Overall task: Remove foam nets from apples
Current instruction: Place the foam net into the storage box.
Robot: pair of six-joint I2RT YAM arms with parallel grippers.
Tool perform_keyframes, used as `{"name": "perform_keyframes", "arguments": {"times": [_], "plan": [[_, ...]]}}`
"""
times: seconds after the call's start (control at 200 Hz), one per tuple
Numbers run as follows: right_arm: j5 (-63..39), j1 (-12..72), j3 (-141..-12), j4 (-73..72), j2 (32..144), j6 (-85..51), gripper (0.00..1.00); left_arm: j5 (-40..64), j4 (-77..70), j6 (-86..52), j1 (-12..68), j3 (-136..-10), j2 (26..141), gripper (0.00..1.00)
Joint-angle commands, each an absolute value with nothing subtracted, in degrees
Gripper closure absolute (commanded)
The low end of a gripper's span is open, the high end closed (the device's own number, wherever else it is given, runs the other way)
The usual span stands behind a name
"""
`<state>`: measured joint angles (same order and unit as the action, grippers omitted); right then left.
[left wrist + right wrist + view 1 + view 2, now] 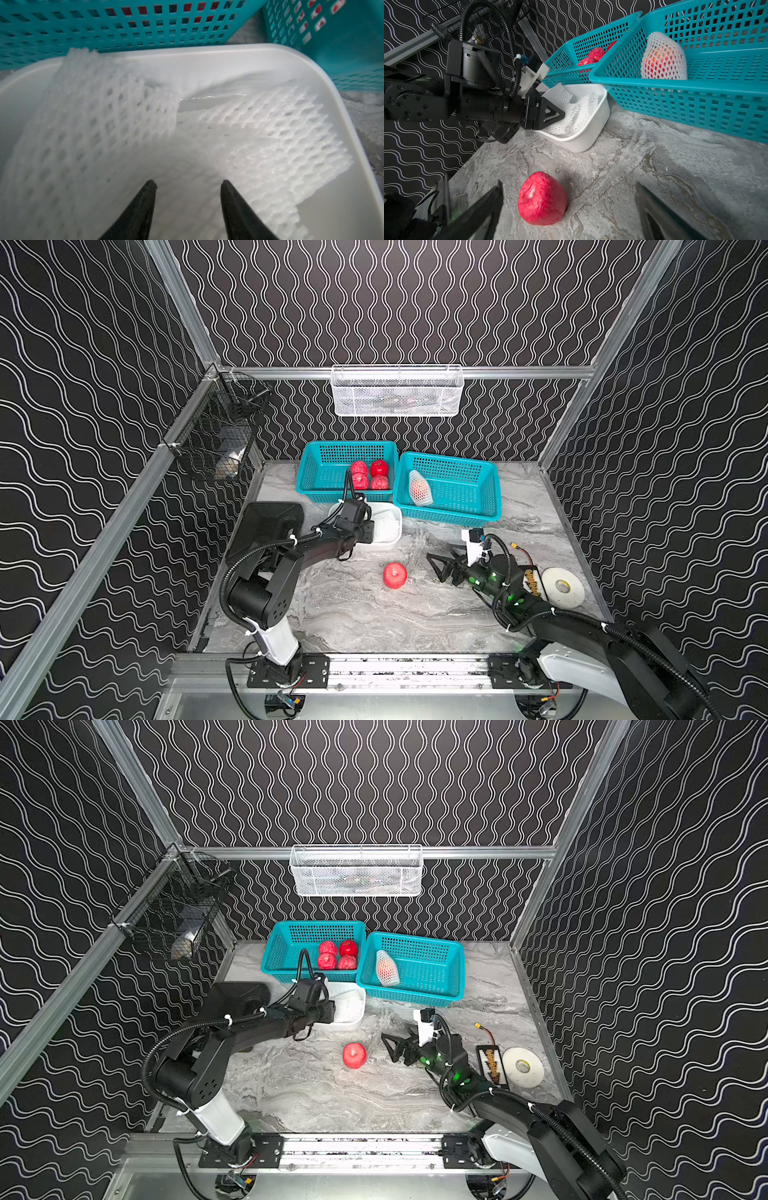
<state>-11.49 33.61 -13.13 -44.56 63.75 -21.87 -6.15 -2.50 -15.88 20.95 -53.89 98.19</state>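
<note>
The left claw (188, 184) hangs over the white tub (587, 135), jaws parted and empty. The shed foam nets (93, 124) lie heaped inside, so I'd say a net is being dropped off. Behind it, the left teal basket (316, 472) holds four bare apples (359, 468). Another bare apple (395, 576) sits alone on the desk (374, 622). The right teal basket (469, 489) holds one netted apple (420, 488). The right claw (434, 569), spread wide, faces the loose apple; binning it looks next.

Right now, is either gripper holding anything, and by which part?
Nothing is held. The left gripper is open above foam nets in the white tub; the right gripper is open beside the bare apple, not touching it.
</note>
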Motion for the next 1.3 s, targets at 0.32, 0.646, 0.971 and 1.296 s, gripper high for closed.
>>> {"name": "perform_keyframes", "arguments": {"times": [0.32, 0.646, 0.971, 1.296], "plan": [[-10.3, 33.6, -12.8, -47.1, 63.5, -22.1, 0.0, -8.8, 1.0, -16.9, 22.4, -53.1, 84.5, 0.01], [-9.5, 33.5, -12.7, -47.4, 63.5, -21.2, 0.0, -12.3, 8.7, -14.4, 28.5, -53.2, 71.4, 0.01], [-7.6, 33.6, -10.6, -48.3, 59.8, -19.4, 0.0, -12.5, 4.9, -13.8, 44.4, -39.8, 59.6, 0.01], [-13.9, 33.7, -8.5, -53.7, 59.1, -17.9, 0.0, -6.9, -17.1, -15.5, 51.0, -29.4, 69.7, 0.01]]}}
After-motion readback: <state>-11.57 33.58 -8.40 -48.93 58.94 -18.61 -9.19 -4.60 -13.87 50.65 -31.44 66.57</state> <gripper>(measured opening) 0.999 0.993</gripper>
